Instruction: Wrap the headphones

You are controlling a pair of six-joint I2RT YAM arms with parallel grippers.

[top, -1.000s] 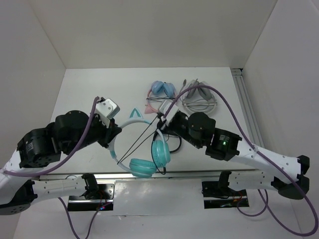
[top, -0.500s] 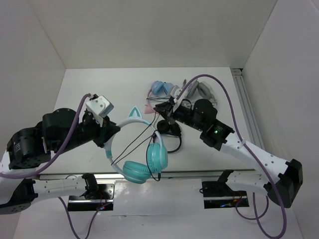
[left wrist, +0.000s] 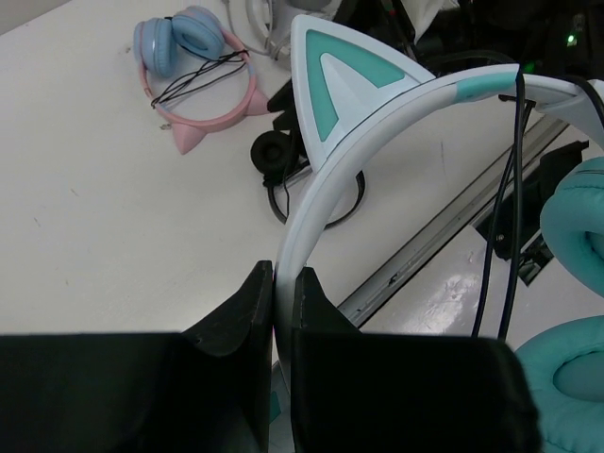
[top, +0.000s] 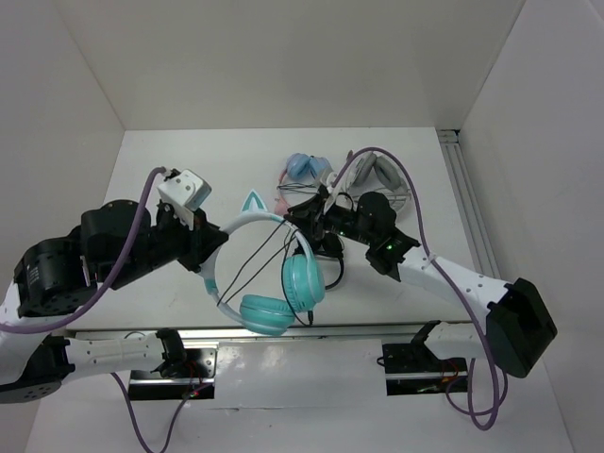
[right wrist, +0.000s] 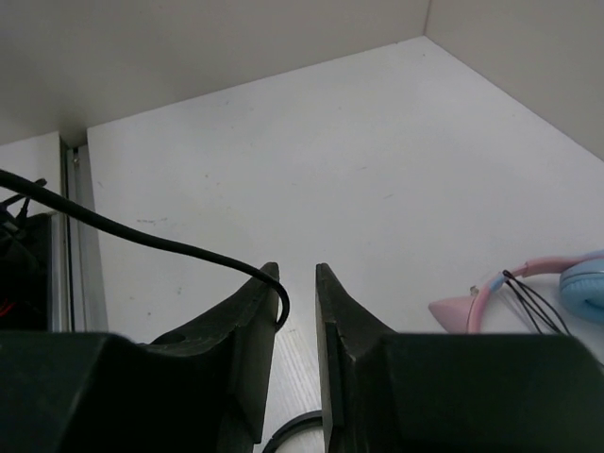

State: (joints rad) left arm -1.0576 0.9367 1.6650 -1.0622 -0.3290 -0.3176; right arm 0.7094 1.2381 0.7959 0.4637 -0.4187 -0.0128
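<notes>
1. From above, the teal cat-ear headphones are held up over the near middle of the white table.
   - The left gripper is at the left side of their whitish band.
   - The right gripper sits just beyond them to the right.
   - The thin black cable runs in straight lines across the band's arc towards the right gripper.
   - This view shows all three other pairs: pink-banded headphones with blue cups at the far side, a whitish-grey pair to their right, and small black headphones beside the right gripper.
   - Neither jaw gap can be read from here.

2. The left wrist view supplies the grip.
   - The left gripper is clamped tight on the edge of the band of the teal cat-ear headphones.
   - A white ear with a teal centre stands just past the fingers.
   - Two padded teal cups are at the right, and the thin black cable drops from the band beside them.
   - The pink-banded headphones and the small black headphones lie on the table beyond.

3. In the right wrist view the headphones' cable shows.
   - The right gripper has its fingers a narrow slit apart.
   - The thin black cable comes in from the left, curls over one fingertip and dips into that slit.
   - Whether it is pinched I cannot tell.
   - A pink ear and band lie at the right.
</notes>
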